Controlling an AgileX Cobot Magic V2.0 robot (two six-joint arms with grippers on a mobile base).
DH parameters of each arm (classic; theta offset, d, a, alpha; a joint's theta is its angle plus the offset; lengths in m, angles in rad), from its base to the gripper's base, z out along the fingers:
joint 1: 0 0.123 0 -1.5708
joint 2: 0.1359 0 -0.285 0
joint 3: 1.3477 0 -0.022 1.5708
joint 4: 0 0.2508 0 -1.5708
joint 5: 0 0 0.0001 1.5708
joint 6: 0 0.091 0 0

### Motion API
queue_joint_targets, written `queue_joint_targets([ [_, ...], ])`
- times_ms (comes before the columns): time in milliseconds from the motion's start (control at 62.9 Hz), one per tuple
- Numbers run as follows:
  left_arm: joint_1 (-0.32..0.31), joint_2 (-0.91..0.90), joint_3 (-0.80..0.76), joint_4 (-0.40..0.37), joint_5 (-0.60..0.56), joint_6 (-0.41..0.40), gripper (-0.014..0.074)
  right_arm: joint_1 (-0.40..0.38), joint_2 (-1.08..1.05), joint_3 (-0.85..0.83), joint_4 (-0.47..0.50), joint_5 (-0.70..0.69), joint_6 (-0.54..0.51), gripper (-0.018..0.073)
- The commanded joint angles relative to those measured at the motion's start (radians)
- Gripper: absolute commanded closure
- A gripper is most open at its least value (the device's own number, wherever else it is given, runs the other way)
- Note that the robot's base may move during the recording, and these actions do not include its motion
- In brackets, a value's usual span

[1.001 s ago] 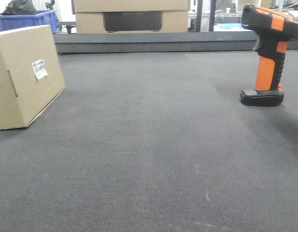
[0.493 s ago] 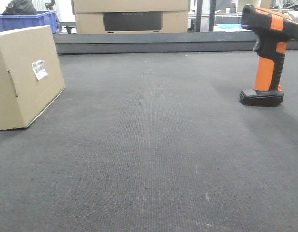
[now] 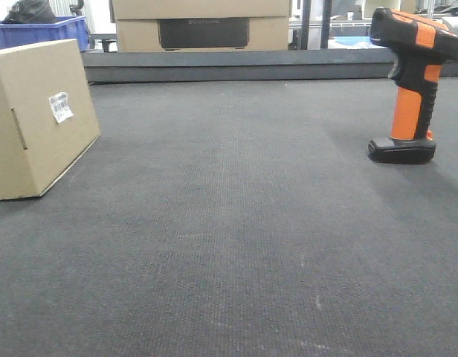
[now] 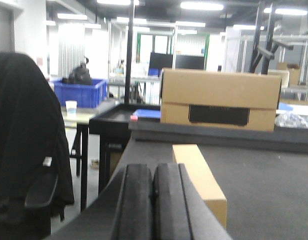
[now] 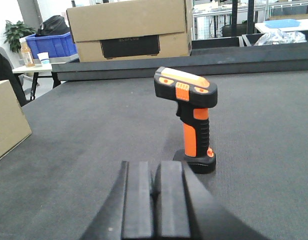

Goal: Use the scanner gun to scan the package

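The scanner gun (image 5: 190, 118), stood upright on its base with its long axis vertical, is seen at about one o'clock from the pressed-together right gripper (image 5: 155, 200), the nearer arm, while the package (image 4: 198, 181) lies at one o'clock of the likewise closed left gripper (image 4: 152, 200).

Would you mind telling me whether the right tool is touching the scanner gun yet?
Apart. The right wrist view shows the right tool shut, with bare mat between its tips and the scanner gun standing upright beyond it.
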State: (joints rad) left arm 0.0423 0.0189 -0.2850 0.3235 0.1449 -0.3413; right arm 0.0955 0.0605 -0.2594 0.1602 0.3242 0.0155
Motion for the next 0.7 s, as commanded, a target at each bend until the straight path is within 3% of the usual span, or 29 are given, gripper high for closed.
queue_joint_targets([
  [0, 0.004, -0.019, 0.003, 0.008, -0.012, 0.001, 0.0707, -0.003, -0.005, -0.010, -0.011, -0.025, -0.006, 0.0727],
  [159, 0.004, -0.019, 0.003, 0.008, -0.002, 0.001, 0.0707, -0.003, -0.005, -0.010, -0.007, -0.022, -0.006, 0.0727],
  [286, 0.004, -0.019, 0.003, 0.008, -0.002, 0.001, 0.0707, -0.003, -0.005, -0.010, 0.055, -0.020, -0.006, 0.0727],
  [683, 0.004, -0.019, 0.003, 0.008, -0.002, 0.001, 0.0707, -0.003, -0.005, -0.008, 0.055, -0.014, -0.006, 0.0727],
])
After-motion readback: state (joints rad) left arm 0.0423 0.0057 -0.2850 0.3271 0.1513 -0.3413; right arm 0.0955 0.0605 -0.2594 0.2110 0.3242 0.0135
